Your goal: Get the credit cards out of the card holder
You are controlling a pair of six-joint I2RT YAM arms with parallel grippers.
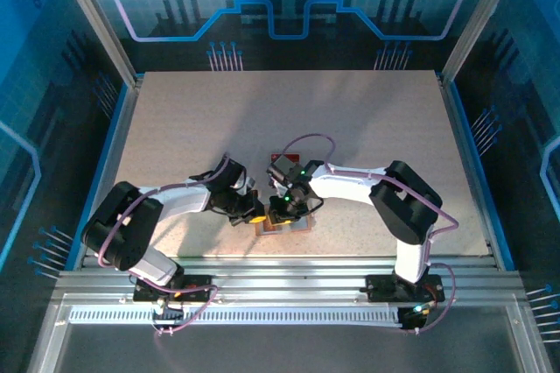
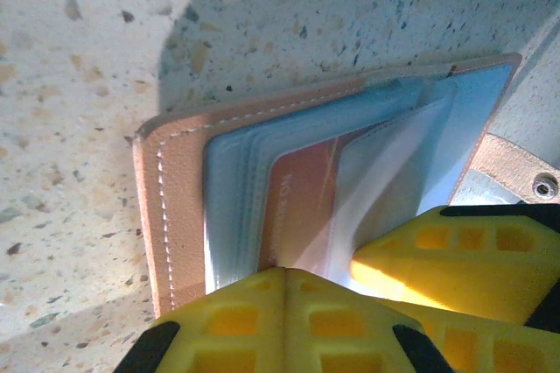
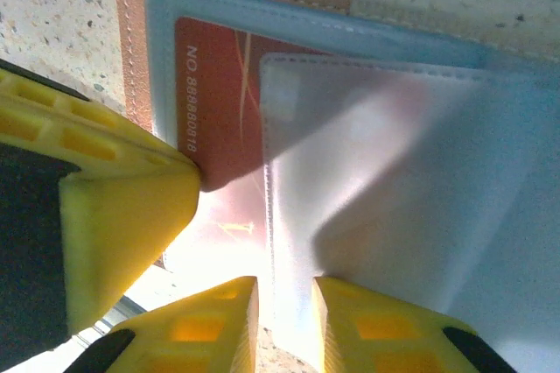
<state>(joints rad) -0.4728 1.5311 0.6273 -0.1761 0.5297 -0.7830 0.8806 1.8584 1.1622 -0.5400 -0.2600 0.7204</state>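
Salmon-pink leather-like folding card holder (image 2: 175,207) lies open and flat on the pale speckled table top (image 1: 350,119), directly under both claws. Its pale blue-grey pocket holds a thin rectangular red card (image 3: 219,102) printed with a number. A clear frosted plastic sleeve (image 3: 376,180) lies over much of that card, between it and the right claw (image 3: 284,290). Beyond the claws, apart from the card holder, a small flat red-and-dark thing (image 1: 282,161) rests on the table; what it is I cannot tell.

The left claw (image 2: 284,294) is closed, its yellow tips together and set against the card holder's edge just beside the red card. Whether it pinches anything is unclear. The right claw's yellow fingers stand slightly parted, astride the sleeve's near edge, with a gap showing between them. Both white arms reach inward from their bases, elbows out to either side, forearms low, wrists almost meeting above the card holder.
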